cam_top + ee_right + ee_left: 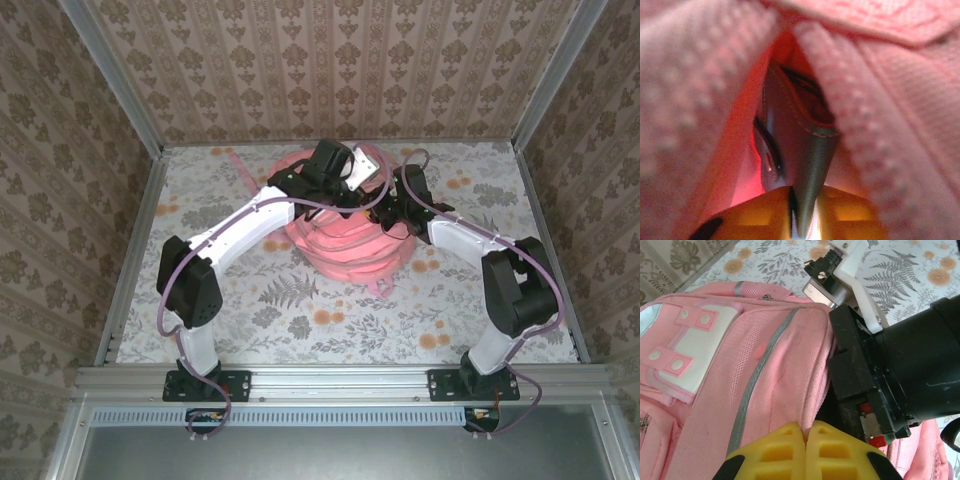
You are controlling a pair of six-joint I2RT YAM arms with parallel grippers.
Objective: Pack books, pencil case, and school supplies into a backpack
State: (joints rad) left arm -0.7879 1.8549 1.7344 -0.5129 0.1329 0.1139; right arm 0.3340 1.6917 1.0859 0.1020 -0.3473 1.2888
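Observation:
The pink backpack [350,245] lies at the middle back of the table, and both arms meet over it. My left gripper [806,432] is shut and empty above the backpack. My right gripper [805,210] is inside the backpack, with pink fabric [890,125] close on both sides. Between its yellow fingers sits the narrow end of a grey-looking stitched soft case, the pencil case [805,145]. A thin gap shows on each side of that end. The books are out of view.
The right arm's black wrist [900,370] hangs right beside my left gripper. White patches with pink snaps [695,350] mark the backpack's front. Floral table [300,320] stretches in front of the backpack, with papered walls on three sides.

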